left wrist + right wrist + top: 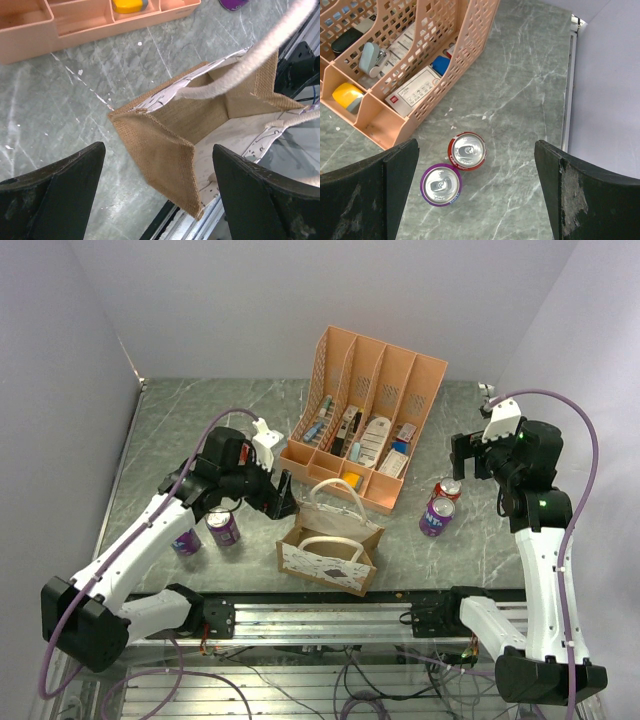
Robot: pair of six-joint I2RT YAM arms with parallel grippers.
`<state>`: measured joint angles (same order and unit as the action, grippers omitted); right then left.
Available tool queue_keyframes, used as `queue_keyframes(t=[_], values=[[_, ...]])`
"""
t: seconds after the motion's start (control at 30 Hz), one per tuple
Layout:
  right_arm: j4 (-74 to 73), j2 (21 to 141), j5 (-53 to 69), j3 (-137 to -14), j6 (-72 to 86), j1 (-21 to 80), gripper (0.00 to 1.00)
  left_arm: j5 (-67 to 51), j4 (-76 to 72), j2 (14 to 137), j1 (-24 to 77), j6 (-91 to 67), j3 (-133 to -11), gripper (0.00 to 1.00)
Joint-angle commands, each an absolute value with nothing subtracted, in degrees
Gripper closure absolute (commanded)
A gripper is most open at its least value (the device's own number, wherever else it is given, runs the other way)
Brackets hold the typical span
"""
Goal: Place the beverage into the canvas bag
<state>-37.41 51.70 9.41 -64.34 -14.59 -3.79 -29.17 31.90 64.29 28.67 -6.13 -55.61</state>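
right gripper (476,145): jaws spread full, nothing between them. it hangs over two drink cans. the red can (466,151) is almost straight below, and the purple can (441,185) touches it on the side nearer the robot's base. both stand upright with lids toward the wrist camera, so the long axis is vertical, in line with a top-down reach. the pair stands on the table (530,100), just beside a corner of the orange file rack (445,50).

canvas bag (330,545): off to this gripper's left, in front of the rack.

left gripper (159,146): also wide open and empty, above the bag's left edge. left purple can (223,527) and outer purple can (186,541) stand by its forearm.

bag upright, mouth open, nothing visible inside. rack slots hold cards, a yellow item and small stationery.

judgement: right arm is best placed for the red can.
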Motion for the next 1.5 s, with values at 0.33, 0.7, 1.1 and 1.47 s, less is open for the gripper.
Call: queue_keyframes(t=[0.33,0.7,1.1,1.47], values=[[-38.35,52.39,11.35,-63.19,-15.00,-4.15,0.00,-27.44,25.36,70.30,32.15,-16.86,-51.29,0.11],[-36.31,52.67,11.59,-59.84,-14.85,-4.13,0.00,-27.99,24.40,73.49,32.17,-21.16,-52.08,0.43],[-36.45,53.59,11.64,-60.44,-15.20,-4.13,0.00,-24.40,29.32,78.39,31.77,-25.66,-60.18,0.87],[-40.43,55.98,17.73,-60.90,-20.77,-4.04,0.00,-22.20,28.70,79.75,26.06,-31.88,-61.06,0.93]])
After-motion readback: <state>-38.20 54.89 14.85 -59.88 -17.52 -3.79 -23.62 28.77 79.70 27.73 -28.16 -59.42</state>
